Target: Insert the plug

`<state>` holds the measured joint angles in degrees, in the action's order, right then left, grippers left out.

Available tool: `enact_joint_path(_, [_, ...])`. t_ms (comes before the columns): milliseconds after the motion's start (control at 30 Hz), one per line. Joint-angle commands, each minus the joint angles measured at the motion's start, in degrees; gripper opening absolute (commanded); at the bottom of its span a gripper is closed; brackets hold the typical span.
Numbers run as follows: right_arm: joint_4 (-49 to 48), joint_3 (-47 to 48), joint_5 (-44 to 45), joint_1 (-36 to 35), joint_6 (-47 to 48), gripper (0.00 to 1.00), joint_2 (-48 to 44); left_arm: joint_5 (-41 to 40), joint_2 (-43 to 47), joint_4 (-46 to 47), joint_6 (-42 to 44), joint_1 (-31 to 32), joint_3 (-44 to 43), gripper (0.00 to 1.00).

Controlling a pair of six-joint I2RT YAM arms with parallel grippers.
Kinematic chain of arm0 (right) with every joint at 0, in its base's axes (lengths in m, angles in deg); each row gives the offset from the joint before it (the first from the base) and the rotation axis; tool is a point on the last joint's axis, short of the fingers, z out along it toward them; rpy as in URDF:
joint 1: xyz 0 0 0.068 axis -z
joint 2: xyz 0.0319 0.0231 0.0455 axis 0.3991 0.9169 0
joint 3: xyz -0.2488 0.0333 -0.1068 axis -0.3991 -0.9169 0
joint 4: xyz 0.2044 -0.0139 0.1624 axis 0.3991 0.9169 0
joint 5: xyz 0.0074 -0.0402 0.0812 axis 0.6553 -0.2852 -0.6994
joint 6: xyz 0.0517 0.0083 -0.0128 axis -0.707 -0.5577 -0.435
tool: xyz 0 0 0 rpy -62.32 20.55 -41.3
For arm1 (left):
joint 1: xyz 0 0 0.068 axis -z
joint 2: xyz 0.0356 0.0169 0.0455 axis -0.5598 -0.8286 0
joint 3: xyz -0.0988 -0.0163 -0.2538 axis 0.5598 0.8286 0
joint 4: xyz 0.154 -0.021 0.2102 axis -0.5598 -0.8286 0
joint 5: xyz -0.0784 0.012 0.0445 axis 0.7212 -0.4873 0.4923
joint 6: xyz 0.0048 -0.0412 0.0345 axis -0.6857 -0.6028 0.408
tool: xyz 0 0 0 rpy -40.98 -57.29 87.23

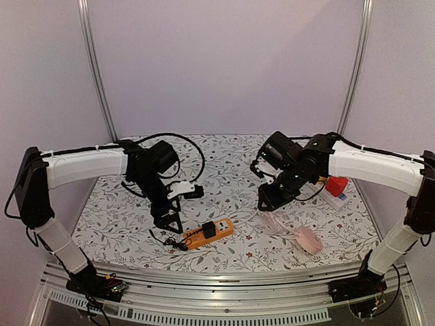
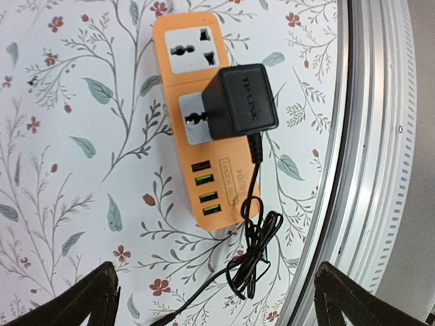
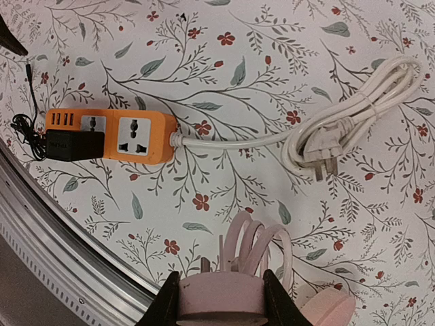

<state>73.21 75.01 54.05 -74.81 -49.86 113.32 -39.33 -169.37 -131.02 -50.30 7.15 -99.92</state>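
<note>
An orange power strip (image 1: 209, 233) lies near the table's front edge, and shows in the left wrist view (image 2: 200, 115) and the right wrist view (image 3: 109, 136). A black adapter (image 2: 239, 100) sits plugged into one of its sockets; the other socket (image 2: 189, 49) is free. The adapter's thin black cable (image 2: 255, 255) is bunched beside the strip. My left gripper (image 2: 221, 305) is open and empty above that cable, left of the strip in the top view (image 1: 170, 223). My right gripper (image 3: 222, 305) is shut on a round pink plug (image 3: 221, 299) with looped pink cable (image 3: 255, 248), held above the table (image 1: 268, 200).
The strip's white cord and plug (image 3: 353, 115) lie coiled on the floral cloth to the right. A pink object (image 1: 309, 239) lies near the front right. A red item on a white block (image 1: 336, 190) stands at the right. The metal table rail (image 2: 367, 170) runs close by the strip.
</note>
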Motion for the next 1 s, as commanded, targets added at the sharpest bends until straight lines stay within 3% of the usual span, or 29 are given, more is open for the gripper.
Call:
enact_joint_path(0, [-4.6,4.5,-7.6,-3.1,-0.9,0.00,7.4,2.6,3.3,-2.8,2.5,-4.1,-1.0,0.99])
enact_joint_path(433, [-4.8,18.6,-15.7,-5.6,-3.5,0.00,28.9,5.2,3.6,3.5,0.1,-6.8,3.3,0.99])
enact_joint_path(967, [0.9,24.0,-8.6,-5.5,-3.2,0.00,34.9,5.3,2.5,4.7,-0.4,-6.9,4.4,0.99])
